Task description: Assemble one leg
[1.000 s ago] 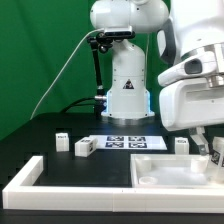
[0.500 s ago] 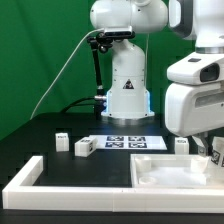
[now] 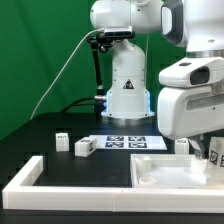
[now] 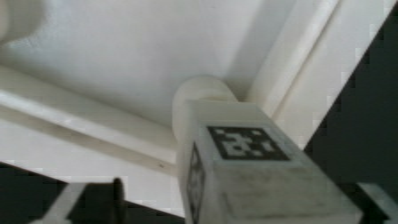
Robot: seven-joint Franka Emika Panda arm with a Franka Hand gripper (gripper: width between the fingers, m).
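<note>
The leg (image 4: 249,150), a white post with a black-and-white tag, stands in a corner of the large white tray (image 4: 107,70). In the exterior view it (image 3: 215,153) stands at the tray's (image 3: 165,172) near corner on the exterior view's right. My gripper (image 3: 209,149) hangs over it. In the wrist view the gripper (image 4: 231,205) straddles the leg with its jaws apart. One dark finger (image 4: 93,200) stands clear of the leg's side with tray showing between. The other finger (image 4: 374,200) is close beside the leg.
Three more white legs (image 3: 62,141) (image 3: 84,147) (image 3: 181,144) lie at the back of the black table. The marker board (image 3: 125,143) lies between them. A long white L-shaped bar (image 3: 40,176) runs along the front and the exterior view's left.
The arm's white hand has turned a little above the tray's corner. The leg and the other parts have stayed in place.
</note>
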